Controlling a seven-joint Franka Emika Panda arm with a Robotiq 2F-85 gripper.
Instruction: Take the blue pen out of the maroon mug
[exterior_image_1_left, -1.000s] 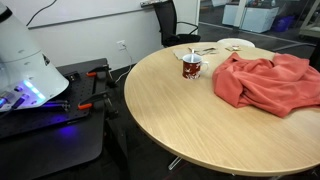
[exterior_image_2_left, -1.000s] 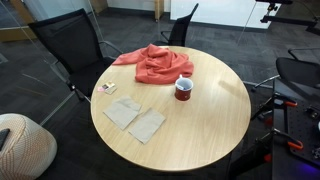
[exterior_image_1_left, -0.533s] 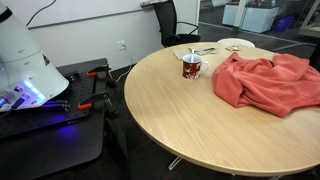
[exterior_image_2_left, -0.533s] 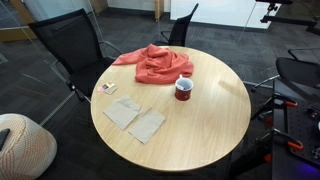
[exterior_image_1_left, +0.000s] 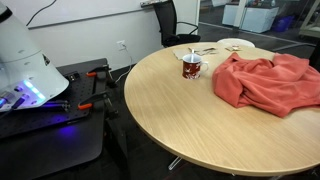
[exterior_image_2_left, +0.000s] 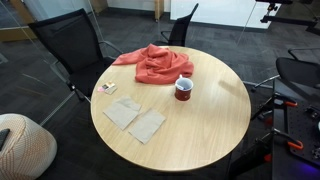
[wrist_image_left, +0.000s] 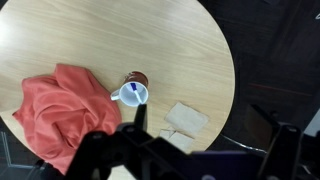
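The maroon mug (exterior_image_1_left: 192, 68) stands upright on the round wooden table (exterior_image_1_left: 180, 125), also shown in an exterior view (exterior_image_2_left: 183, 89). In the wrist view the mug (wrist_image_left: 131, 93) is seen from above with the blue pen (wrist_image_left: 135, 88) standing inside it. The pen's pale top (exterior_image_1_left: 193, 52) sticks out of the mug. My gripper (wrist_image_left: 205, 138) hangs high above the table, far from the mug, with dark fingers spread apart and nothing between them. It is out of sight in both exterior views.
A red cloth (exterior_image_2_left: 152, 62) lies crumpled beside the mug, also in the wrist view (wrist_image_left: 58, 112). Two brown napkins (exterior_image_2_left: 135, 118) and a small card (exterior_image_2_left: 107, 88) lie near the table edge. Black chairs (exterior_image_2_left: 70, 45) stand around the table.
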